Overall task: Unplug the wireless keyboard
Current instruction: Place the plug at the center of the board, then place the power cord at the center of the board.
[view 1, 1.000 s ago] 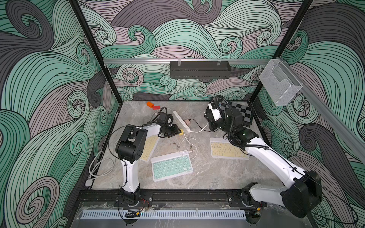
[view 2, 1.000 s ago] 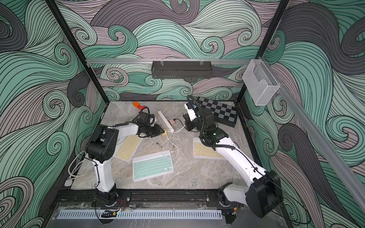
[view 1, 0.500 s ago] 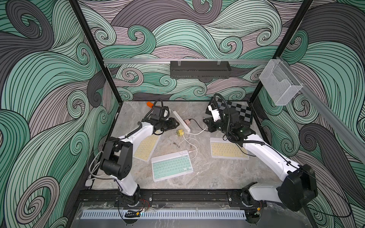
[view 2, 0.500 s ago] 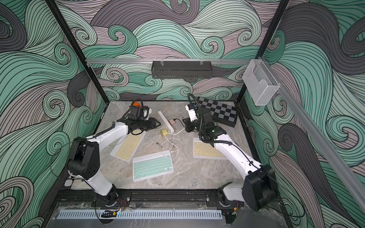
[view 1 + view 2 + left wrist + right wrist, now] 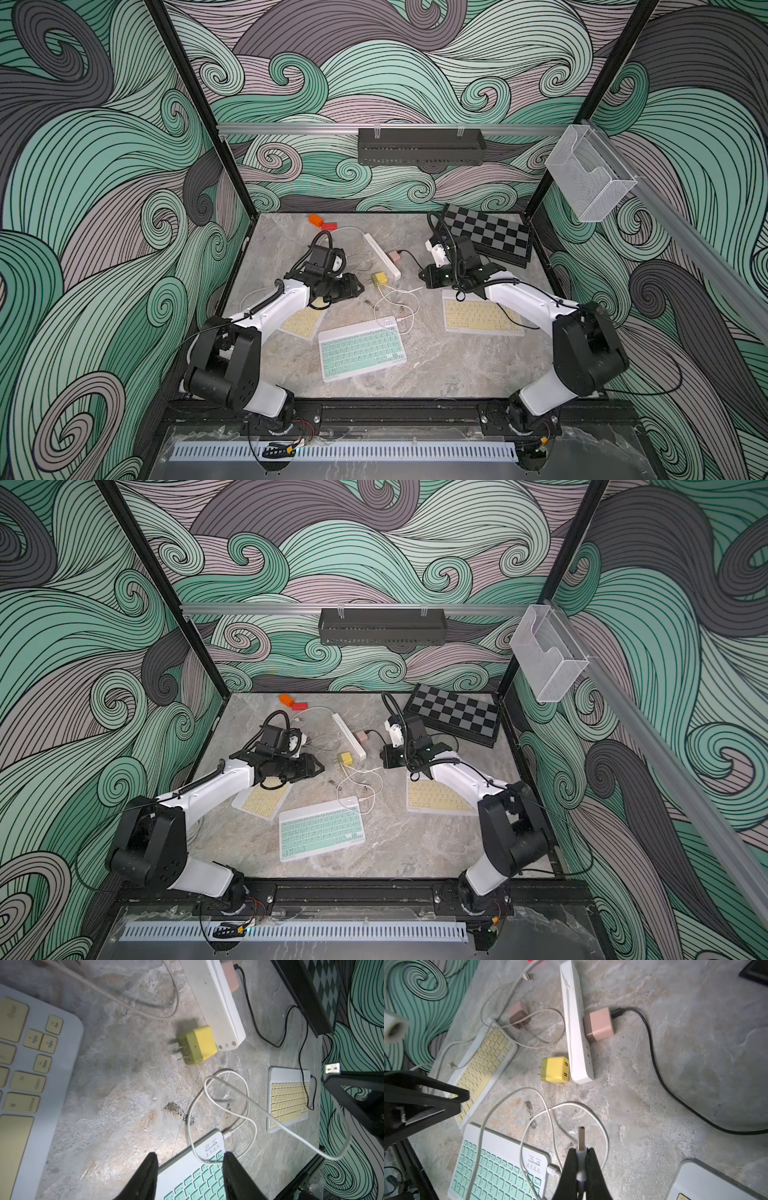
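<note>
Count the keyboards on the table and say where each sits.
3. The mint-green keyboard lies centre front; a yellow keyboard sits partly under the left arm; a second yellow keyboard sits partly under the right arm.

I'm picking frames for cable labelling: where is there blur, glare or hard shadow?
Left wrist view: the near yellow keyboard blurred, the yellow charger sharp with a dark shadow, glare on the table. Right wrist view: power strip crisp, the USB plug in the right gripper slightly soft. Both top views: evenly lit.

Mint keyboard (image 5: 361,353) flat mid-table; white cable (image 5: 571,1103) plugged into its corner
</note>
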You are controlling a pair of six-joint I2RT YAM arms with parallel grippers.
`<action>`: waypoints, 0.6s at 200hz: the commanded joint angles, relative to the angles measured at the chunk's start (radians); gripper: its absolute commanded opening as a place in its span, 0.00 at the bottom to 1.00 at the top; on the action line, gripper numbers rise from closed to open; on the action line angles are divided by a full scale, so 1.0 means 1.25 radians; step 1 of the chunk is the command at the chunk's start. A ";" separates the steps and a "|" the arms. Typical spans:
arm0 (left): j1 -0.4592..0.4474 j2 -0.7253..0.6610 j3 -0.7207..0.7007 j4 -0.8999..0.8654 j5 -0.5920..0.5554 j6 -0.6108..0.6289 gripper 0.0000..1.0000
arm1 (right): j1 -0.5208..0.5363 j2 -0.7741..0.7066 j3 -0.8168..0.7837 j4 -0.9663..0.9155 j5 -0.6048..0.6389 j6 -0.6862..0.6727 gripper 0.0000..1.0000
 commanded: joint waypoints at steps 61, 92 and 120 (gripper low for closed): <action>0.003 -0.051 -0.002 -0.035 0.000 0.035 0.52 | -0.011 0.141 0.028 -0.009 -0.013 0.035 0.20; 0.004 -0.048 -0.006 -0.042 0.004 0.042 0.52 | -0.016 0.149 0.028 -0.009 -0.002 0.033 0.40; 0.004 -0.053 -0.011 -0.042 0.000 0.040 0.52 | -0.020 0.141 0.031 -0.010 0.001 0.031 0.48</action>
